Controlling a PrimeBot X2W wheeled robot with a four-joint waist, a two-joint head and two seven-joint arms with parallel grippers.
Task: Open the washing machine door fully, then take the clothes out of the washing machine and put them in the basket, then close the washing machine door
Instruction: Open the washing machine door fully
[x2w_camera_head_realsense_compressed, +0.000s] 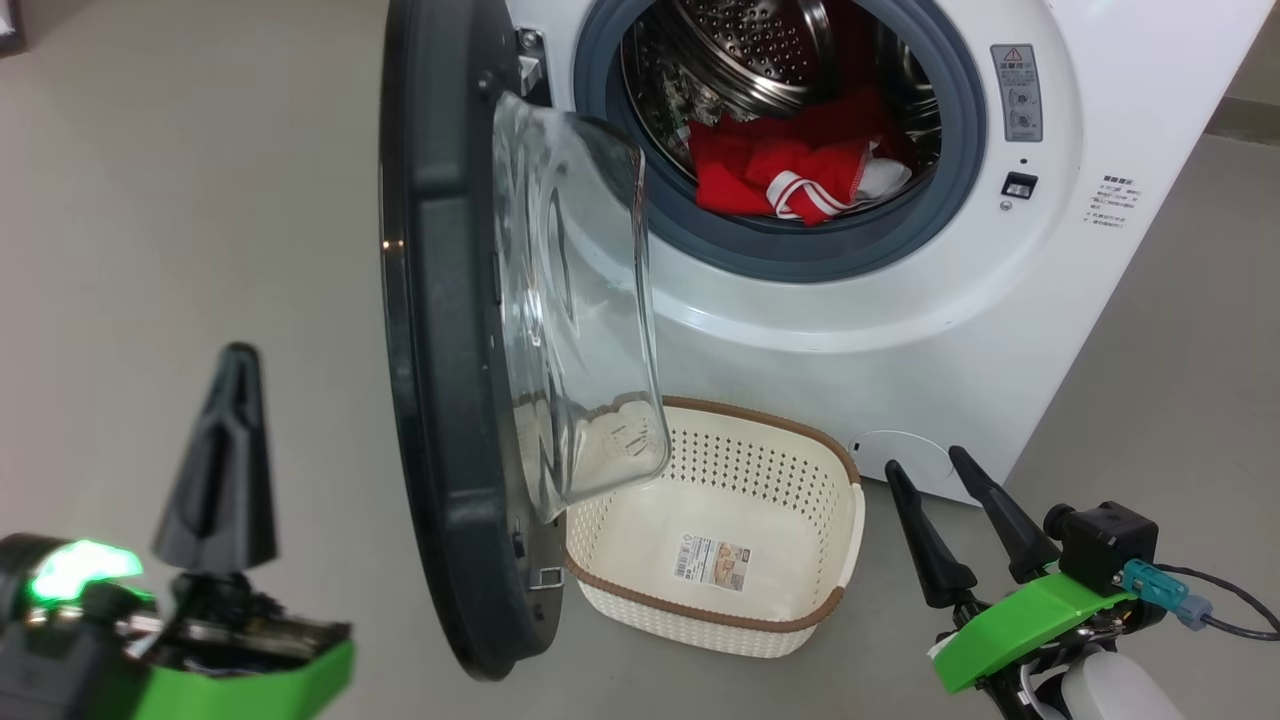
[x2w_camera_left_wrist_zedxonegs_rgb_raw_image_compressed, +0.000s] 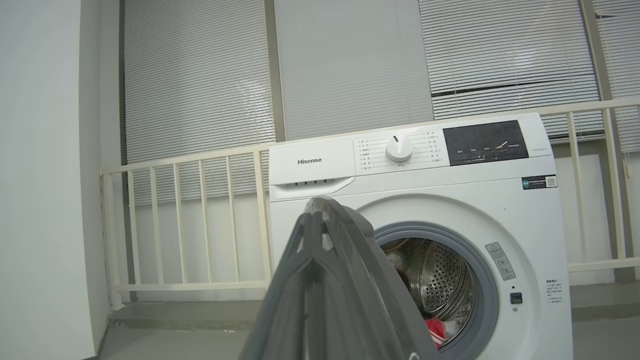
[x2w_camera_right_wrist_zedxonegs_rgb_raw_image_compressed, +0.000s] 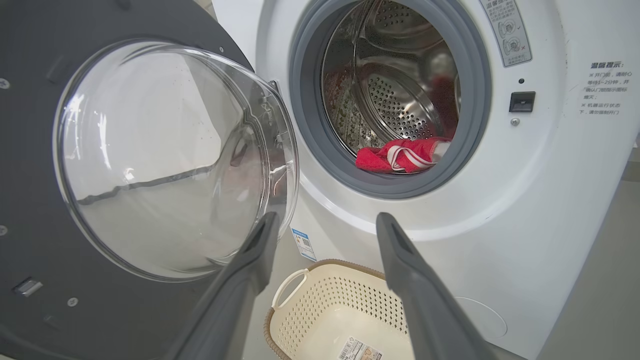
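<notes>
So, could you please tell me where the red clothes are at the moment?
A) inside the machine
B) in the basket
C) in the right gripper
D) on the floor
A: the clothes lie inside the machine, and the basket has no fabric in it.

The grey floor carries the washing machine and, just in front of it, the basket.

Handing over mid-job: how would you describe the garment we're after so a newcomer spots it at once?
Start at the white washing machine, its round door swung open. Look into the steel drum, down by the grey rubber seal. The clothes lie there crumpled: bright red fabric with white trim stripes, against bare perforated metal.
</notes>
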